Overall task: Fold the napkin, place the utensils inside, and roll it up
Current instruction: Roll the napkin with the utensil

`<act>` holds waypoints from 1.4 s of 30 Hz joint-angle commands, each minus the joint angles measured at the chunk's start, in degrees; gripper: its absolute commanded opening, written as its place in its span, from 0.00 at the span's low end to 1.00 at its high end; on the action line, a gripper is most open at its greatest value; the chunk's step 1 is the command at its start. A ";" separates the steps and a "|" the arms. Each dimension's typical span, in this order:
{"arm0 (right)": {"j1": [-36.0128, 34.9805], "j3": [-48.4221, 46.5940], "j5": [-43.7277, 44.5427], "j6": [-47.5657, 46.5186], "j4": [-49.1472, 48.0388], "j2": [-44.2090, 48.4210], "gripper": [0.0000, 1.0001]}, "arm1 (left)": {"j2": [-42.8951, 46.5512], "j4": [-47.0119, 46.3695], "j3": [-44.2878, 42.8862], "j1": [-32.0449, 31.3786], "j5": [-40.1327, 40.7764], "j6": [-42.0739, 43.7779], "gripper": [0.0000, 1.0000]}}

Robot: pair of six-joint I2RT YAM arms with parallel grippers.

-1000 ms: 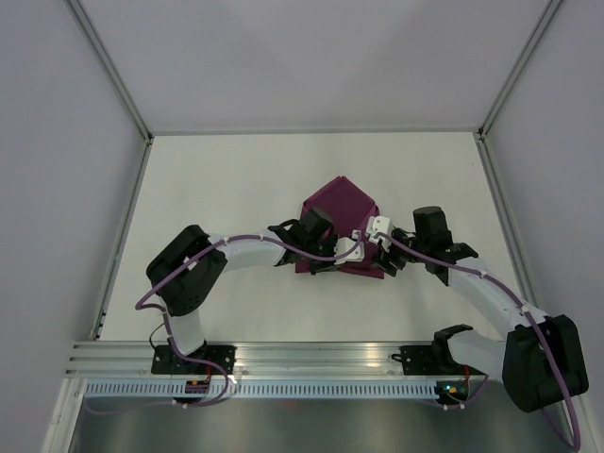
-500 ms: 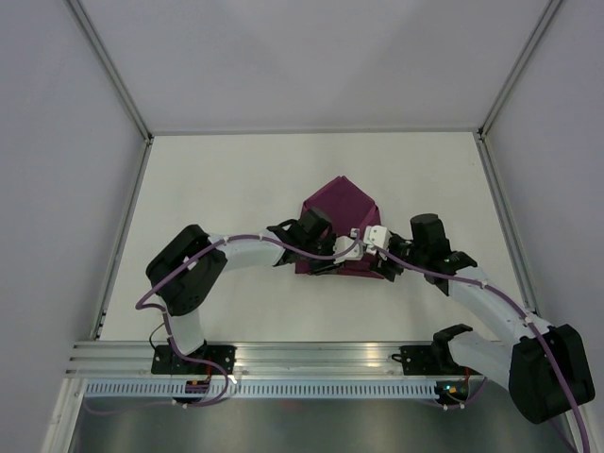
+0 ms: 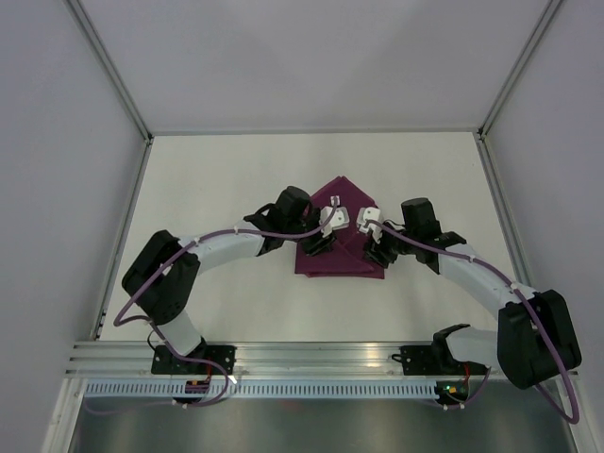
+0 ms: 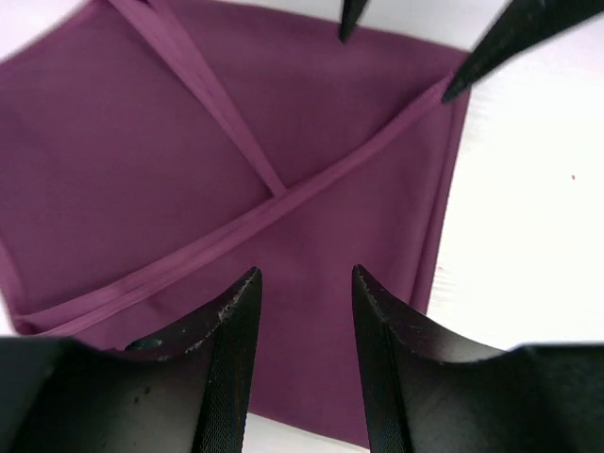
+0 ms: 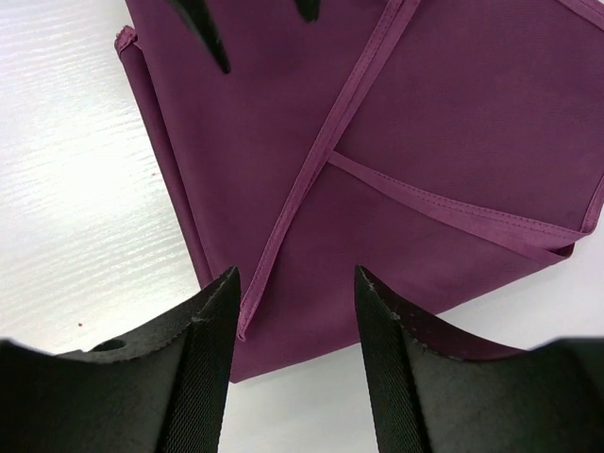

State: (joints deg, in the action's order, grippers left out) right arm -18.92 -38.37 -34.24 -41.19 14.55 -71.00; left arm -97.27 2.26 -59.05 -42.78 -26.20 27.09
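Note:
The magenta-purple napkin [image 3: 342, 257] lies folded flat in the middle of the table, with two side flaps crossing over its top. It fills the left wrist view [image 4: 236, 170] and the right wrist view [image 5: 425, 132], hems crossing. My left gripper [image 3: 321, 238] is open and empty, just above the napkin's left part. My right gripper [image 3: 374, 243] is open and empty over the napkin's right edge. The two face each other across the cloth; each shows the other's fingertips [image 4: 491, 42] [image 5: 203, 33]. The knife is not in view.
The white table [image 3: 217, 179] is bounded by a metal frame [image 3: 311, 130] at the back and sides, with grey walls beyond. An aluminium rail [image 3: 311, 357] carries both arm bases at the near edge.
The left gripper has drawn back from the napkin's near edge toward the far side and up, the right gripper barely moving. The napkin now lies flat with its near part uncovered.

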 commanded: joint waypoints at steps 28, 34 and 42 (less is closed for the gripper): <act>-25.11 14.47 27.20 -8.38 -25.18 -0.36 0.61 | -0.99 -7.89 -1.07 10.00 5.37 -16.72 0.46; -26.34 14.20 27.47 -9.08 -26.15 -3.79 0.55 | -1.08 -7.98 -1.07 10.18 5.72 -16.81 0.46; -27.23 14.11 28.17 -9.61 -26.59 -8.35 0.49 | -1.87 -7.80 -1.69 10.53 5.28 -16.90 0.45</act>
State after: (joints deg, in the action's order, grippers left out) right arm -45.91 -23.79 -7.14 -49.95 -10.46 -76.42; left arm -97.95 -3.64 -59.02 -32.67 -21.04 12.21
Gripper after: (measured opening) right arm 0.505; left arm 0.457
